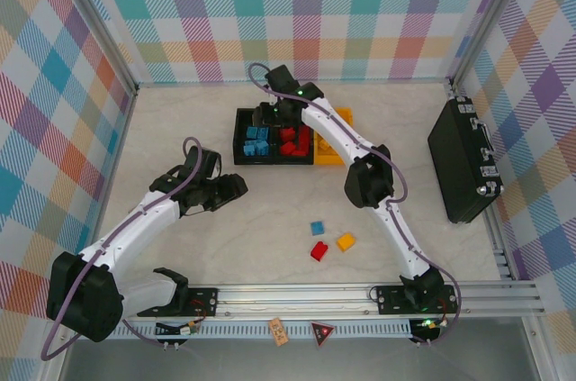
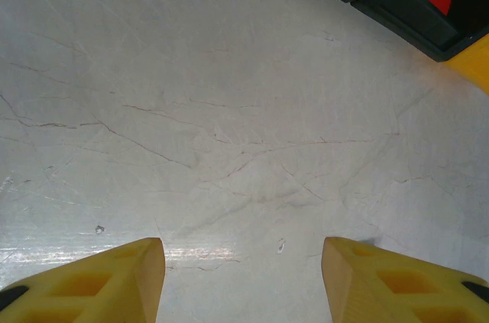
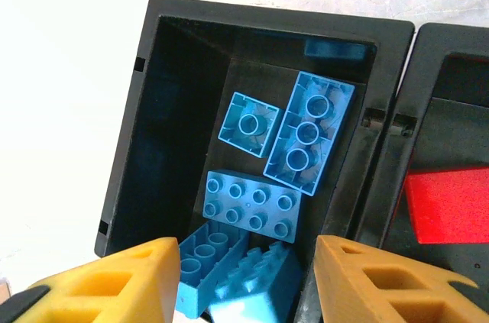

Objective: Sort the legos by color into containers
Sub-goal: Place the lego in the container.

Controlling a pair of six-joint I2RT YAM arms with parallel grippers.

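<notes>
Right fingers (image 3: 99,277) apart over black bin (image 3: 145,147), long blue lego (image 3: 309,132) lengthwise.

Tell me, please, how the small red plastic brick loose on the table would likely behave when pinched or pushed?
The small red plastic brick looks hard-moulded, so probably stiff under a pinch. Blocky, flat-sided: likely slides, not rolls. Far smaller than the black plastic bin, so presumably light.

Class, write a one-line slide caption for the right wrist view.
Right gripper, jaws apart, above a black bin of blue bricks; a red brick lies in the neighbouring bin.
</notes>
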